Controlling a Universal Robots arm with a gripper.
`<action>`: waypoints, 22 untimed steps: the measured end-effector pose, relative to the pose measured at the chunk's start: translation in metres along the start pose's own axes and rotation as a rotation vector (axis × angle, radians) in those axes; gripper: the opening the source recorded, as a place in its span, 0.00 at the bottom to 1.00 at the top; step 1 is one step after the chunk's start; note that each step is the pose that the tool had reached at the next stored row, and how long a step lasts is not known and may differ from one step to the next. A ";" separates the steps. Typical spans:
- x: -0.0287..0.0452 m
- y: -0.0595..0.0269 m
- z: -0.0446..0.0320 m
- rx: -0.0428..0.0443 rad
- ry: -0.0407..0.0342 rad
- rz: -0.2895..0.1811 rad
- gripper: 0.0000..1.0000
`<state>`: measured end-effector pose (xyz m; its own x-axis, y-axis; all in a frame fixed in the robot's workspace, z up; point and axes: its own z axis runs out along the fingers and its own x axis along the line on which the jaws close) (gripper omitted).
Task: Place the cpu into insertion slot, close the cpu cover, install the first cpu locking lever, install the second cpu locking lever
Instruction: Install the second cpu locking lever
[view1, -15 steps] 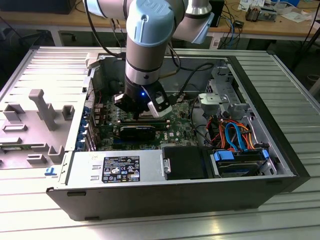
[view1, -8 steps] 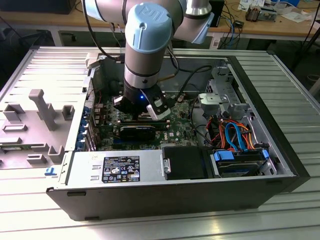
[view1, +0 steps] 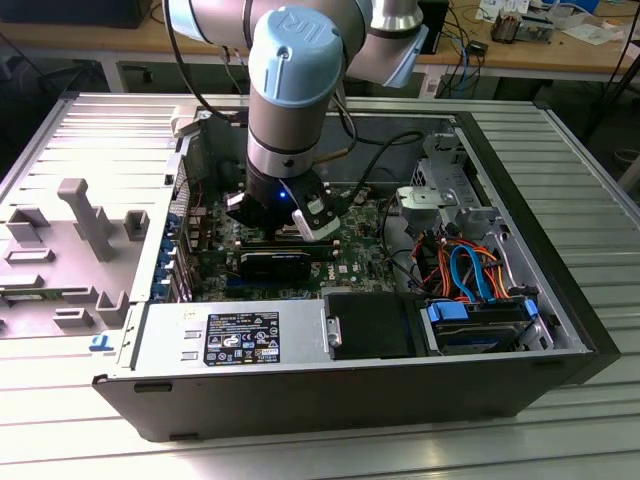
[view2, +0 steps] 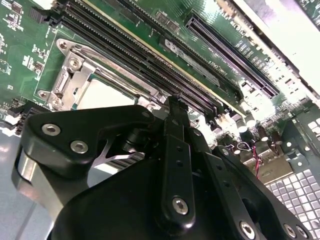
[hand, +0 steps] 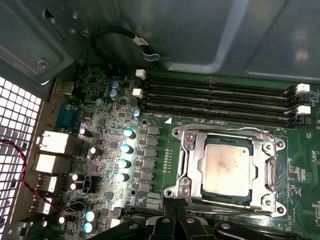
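Overhead, in the exterior view, an open computer case (view1: 560, 300) lies on its side on a ribbed metal table (view1: 560, 150). The grey and pale-blue robot arm (view1: 295, 80) reaches straight down into the case, and its black gripper (view1: 290, 222) hangs low over the green motherboard (view1: 350, 262). Toward the exterior view's right sit a drive cage with orange and blue cables (view1: 468, 270); a labelled power supply (view1: 235, 335) runs along the near edge of the case.

Next, the second wrist view looks up along the gripper (view2: 174, 102) from close behind. Its dark fingers (view2: 175, 130) stand together in a narrow point, with nothing held between them. The tip sits just beside the insertion slot (view2: 62, 82), near the long black memory slots (view2: 135, 55). The pale top of the cpu (view2: 102, 94) shows inside the socket's silver frame.

Last, the first wrist view looks down on the board. The cpu (hand: 227, 170) lies flat in the insertion slot (hand: 181, 192), and the cpu cover (hand: 192, 157) is down around it — the silver frame borders the chip on all sides, its window leaving the metal top bare. The gripper (hand: 171, 206) tip rests at the socket's edge, by one corner of the frame. Memory slots (hand: 220, 102) run alongside the socket, and small capacitors (hand: 122, 162) dot the board nearby.
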<state>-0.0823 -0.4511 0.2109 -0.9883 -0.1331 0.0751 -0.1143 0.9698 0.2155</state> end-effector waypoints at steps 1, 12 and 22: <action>0.0009 0.0002 0.0001 -0.0017 -0.0004 0.000 0.11; 0.0008 -0.0004 0.0026 -0.0020 -0.0005 0.000 0.11; 0.0043 -0.0005 0.0049 -0.0141 -0.0097 -0.003 0.11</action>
<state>-0.0870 -0.4511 0.2064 -0.9888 -0.1343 0.0649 -0.1162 0.9664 0.2295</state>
